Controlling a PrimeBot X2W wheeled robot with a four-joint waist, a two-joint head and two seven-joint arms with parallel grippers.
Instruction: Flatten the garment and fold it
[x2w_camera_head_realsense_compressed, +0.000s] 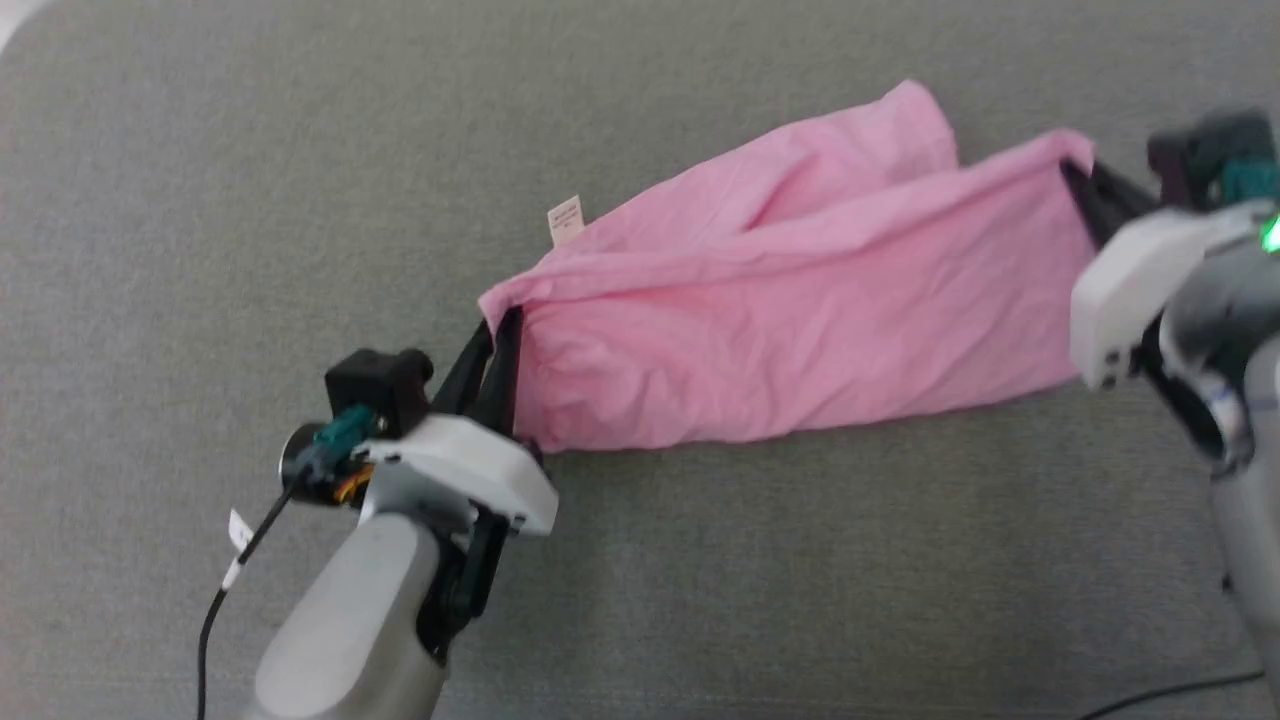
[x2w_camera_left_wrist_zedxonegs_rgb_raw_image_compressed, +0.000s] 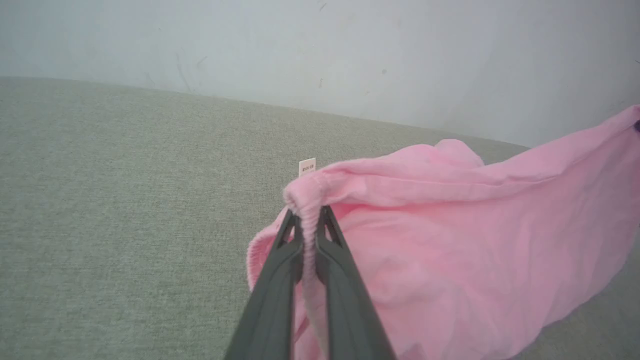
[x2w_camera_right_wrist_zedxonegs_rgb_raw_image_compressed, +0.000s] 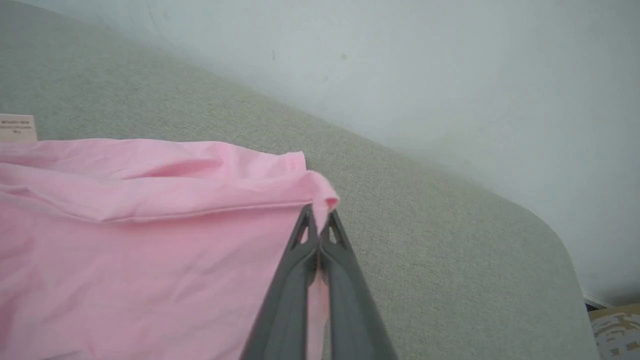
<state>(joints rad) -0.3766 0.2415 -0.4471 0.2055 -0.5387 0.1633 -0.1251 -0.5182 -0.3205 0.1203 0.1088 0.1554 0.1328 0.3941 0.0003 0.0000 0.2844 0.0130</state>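
Note:
The light pink garment hangs stretched between my two grippers above the grey cloth surface, its lower edge sagging onto it. My left gripper is shut on the gathered waistband at the garment's left corner; the left wrist view shows the ribbed band pinched between the dark fingers. My right gripper is shut on the garment's right corner, seen pinched in the right wrist view. A small white label sticks up from the upper edge near the left end.
The grey fabric surface spreads wide on all sides of the garment. A pale wall rises behind its far edge. The surface's rounded corner lies to the right, with a patterned object beyond it. A black cable trails from my left wrist.

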